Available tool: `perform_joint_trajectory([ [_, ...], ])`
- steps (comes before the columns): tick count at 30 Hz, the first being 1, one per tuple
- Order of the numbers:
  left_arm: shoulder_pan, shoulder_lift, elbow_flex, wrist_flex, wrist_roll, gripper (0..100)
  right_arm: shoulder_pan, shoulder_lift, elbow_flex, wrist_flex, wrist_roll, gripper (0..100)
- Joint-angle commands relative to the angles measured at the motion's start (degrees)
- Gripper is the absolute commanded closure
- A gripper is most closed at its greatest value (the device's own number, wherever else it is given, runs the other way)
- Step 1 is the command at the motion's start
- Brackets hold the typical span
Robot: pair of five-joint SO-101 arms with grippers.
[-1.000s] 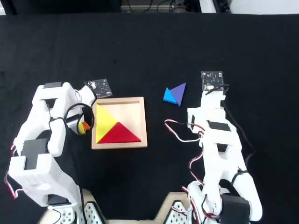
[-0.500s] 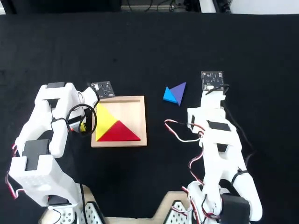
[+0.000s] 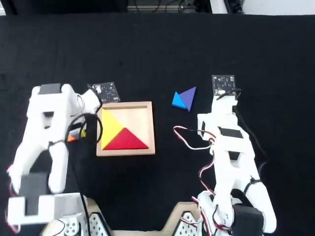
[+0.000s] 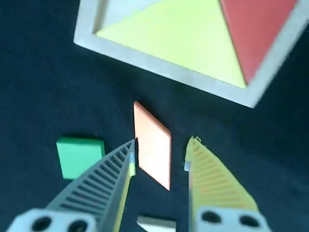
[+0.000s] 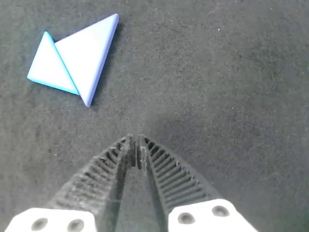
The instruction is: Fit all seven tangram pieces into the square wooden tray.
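The square wooden tray (image 3: 125,104) lay on the black cloth worktop (image 3: 206,44), holding a flat yellow triangle (image 3: 110,128) and a red triangle (image 3: 126,141) edge to edge along one side. Just beside its rim, the left end effector (image 4: 162,141) stood released, its ribbed fingers apart on either side of a smooth orange parallelogram (image 4: 153,152), with a green square (image 4: 79,157) near. The right end effector (image 5: 135,140) was clenched on nothing, near a blue triangle (image 5: 50,72) touching a larger periwinkle triangle (image 5: 91,53).
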Motion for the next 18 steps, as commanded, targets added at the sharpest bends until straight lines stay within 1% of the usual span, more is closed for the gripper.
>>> perform_joint_trajectory([
  [1,-3.7,-12.4,5.8,-0.4,0.5,83,-0.7,-1.6,-1.0,-0.7,0.5,96.4],
  [2,-5.6,-14.6,7.8,-3.2,1.1,83,-0.7,-1.6,-1.0,-0.7,0.5,96.3],
  [4,-8.1,-17.8,13.9,-12.6,6.2,83,-0.7,-1.6,-1.0,-0.7,0.5,96.3],
  [6,-8.4,-20.1,22.8,-22.5,11.7,83,-0.7,-1.6,-1.0,-0.7,0.5,96.3],
  [7,-7.9,-21.2,27.4,-25.9,13.3,83,-0.7,-1.6,-1.0,-0.7,0.5,96.3],
  [8,-6.1,-22.8,31.4,-27.5,14.5,83,-0.7,-1.6,-1.0,-0.7,0.5,96.3],
  [10,-1.7,-27.5,38.8,-28.0,16.0,83,-0.7,-1.6,-1.0,-0.7,0.5,96.3],
  [13,4.4,-37.1,46.9,-28.2,16.3,83,-0.5,-1.6,-1.0,-0.7,0.5,96.3],
  [15,7.1,-43.3,50.0,-27.8,16.3,83,-0.5,-1.6,-1.0,-0.7,0.5,96.3],
  [18,8.7,-49.9,53.5,-27.6,16.4,83,-0.4,-1.6,-1.0,-0.6,0.5,96.3],
])
